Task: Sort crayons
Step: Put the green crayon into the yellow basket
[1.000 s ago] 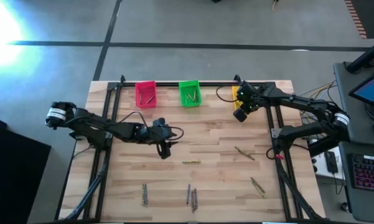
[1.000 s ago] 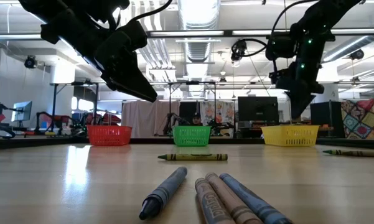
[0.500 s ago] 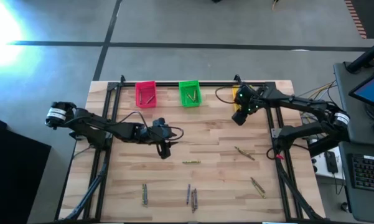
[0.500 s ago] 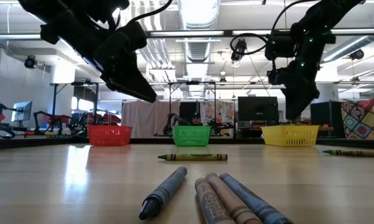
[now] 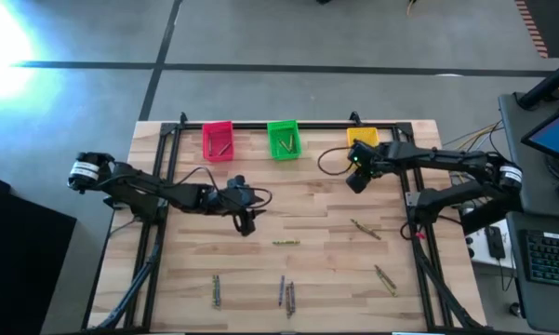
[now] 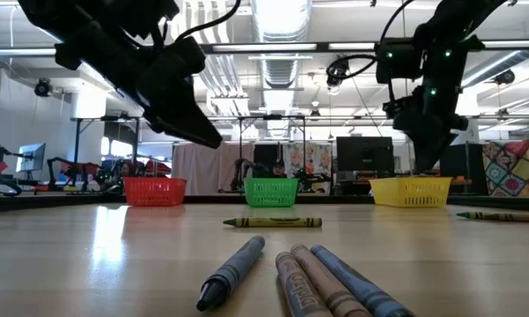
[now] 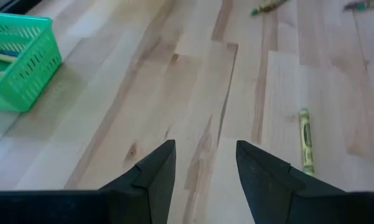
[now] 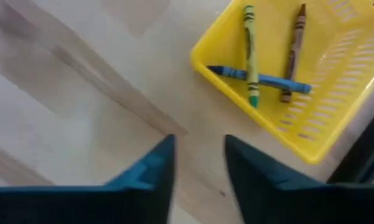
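Note:
Several crayons lie flat on the wooden table: an olive one (image 5: 286, 243) (image 7: 306, 140) mid-table, a group (image 5: 286, 294) (image 6: 317, 282) near the front edge, and others (image 5: 216, 289) (image 5: 365, 229) (image 5: 385, 278). My left gripper (image 5: 246, 226) (image 7: 205, 149) hovers open above bare wood, left of the olive crayon. My right gripper (image 5: 355, 180) (image 8: 199, 146) hangs open above the table, just in front of the yellow bin (image 5: 363, 137) (image 8: 336, 56). That bin holds three crayons: a yellow-green one (image 8: 250, 50), a blue one (image 8: 261, 79) and a brown one (image 8: 294, 56).
A pink bin (image 5: 217, 140) and a green bin (image 5: 283, 140) (image 7: 25, 62) stand beside the yellow one along the far edge, each with crayons inside. Black frame rails (image 5: 167, 177) run along both table sides. Bare wood lies between the two arms.
My right gripper has drawn back from over the yellow bin toward the table's near edge and slightly left, so the bin now shows uncovered in the high view. My left arm has kept still.

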